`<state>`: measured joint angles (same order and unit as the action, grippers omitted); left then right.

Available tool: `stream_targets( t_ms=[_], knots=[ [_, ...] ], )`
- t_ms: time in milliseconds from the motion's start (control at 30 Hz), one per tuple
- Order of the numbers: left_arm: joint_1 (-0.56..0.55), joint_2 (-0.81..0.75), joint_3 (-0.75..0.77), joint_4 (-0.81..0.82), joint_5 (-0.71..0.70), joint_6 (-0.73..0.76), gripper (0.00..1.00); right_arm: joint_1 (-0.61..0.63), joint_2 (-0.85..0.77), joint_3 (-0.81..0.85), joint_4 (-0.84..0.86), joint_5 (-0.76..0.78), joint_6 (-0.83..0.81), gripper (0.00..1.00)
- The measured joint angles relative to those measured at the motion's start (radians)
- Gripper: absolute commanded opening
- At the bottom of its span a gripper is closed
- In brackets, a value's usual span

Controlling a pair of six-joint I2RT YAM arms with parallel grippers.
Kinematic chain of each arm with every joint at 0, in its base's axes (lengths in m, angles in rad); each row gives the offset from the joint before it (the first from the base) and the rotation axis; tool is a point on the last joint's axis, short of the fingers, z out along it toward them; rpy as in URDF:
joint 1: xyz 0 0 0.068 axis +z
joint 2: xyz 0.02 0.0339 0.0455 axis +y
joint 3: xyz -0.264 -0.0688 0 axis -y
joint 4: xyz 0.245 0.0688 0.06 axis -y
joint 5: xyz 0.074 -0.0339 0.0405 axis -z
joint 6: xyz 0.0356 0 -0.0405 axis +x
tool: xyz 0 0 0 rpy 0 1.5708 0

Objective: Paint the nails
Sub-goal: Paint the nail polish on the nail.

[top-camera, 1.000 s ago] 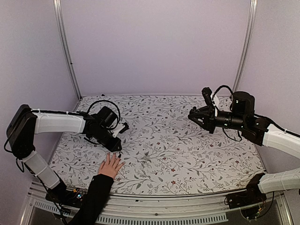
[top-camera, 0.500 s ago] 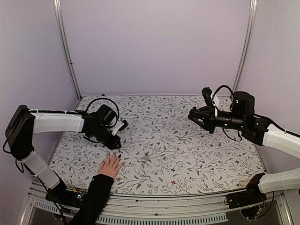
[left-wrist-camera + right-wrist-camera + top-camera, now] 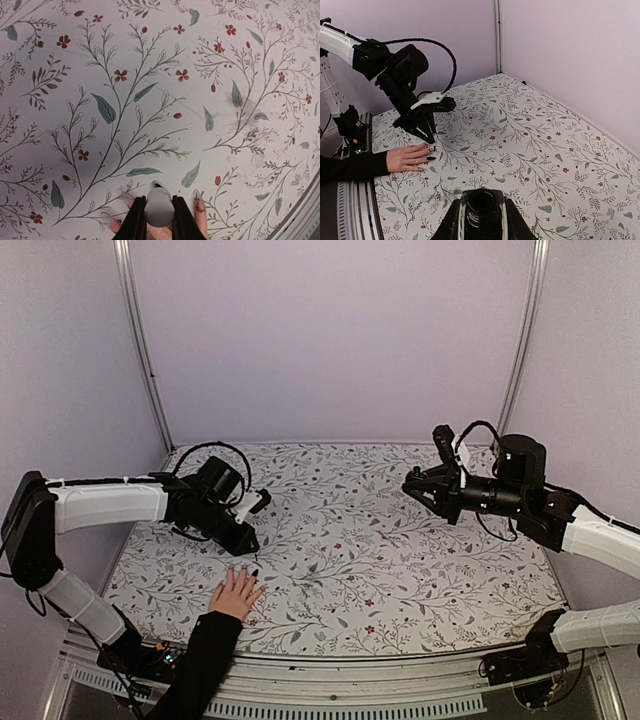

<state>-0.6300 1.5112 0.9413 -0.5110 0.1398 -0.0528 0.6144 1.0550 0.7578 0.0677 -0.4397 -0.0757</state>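
A light-skinned hand (image 3: 236, 592) with a black sleeve lies flat at the table's near left, fingers spread; it also shows in the right wrist view (image 3: 407, 156). One nail (image 3: 431, 158) shows dark polish. In the left wrist view the nails (image 3: 198, 196) look pale and long. My left gripper (image 3: 247, 542) hovers just above the fingertips, shut on the white brush cap (image 3: 159, 210), brush pointing down at the fingers. My right gripper (image 3: 412, 486) is raised at the right, shut on the open dark polish bottle (image 3: 481, 207).
The floral tablecloth (image 3: 380, 560) covers the table. A metal rail (image 3: 330, 665) runs along the near edge. Lilac walls and two metal posts (image 3: 140, 340) enclose the back and sides.
My left gripper with the brush cap has risen slightly, away from the fingertips. The hand and the right arm have stayed still.
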Motion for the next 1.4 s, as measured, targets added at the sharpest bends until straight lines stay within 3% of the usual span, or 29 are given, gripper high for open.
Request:
stream_targets(
  t_ms=[1400],
  knots=[
    [-0.027, 0.066, -0.010, -0.051, 0.023, 0.000, 0.00, 0.000, -0.004, 0.000, 0.000, 0.000, 0.000, 0.00]
  ],
)
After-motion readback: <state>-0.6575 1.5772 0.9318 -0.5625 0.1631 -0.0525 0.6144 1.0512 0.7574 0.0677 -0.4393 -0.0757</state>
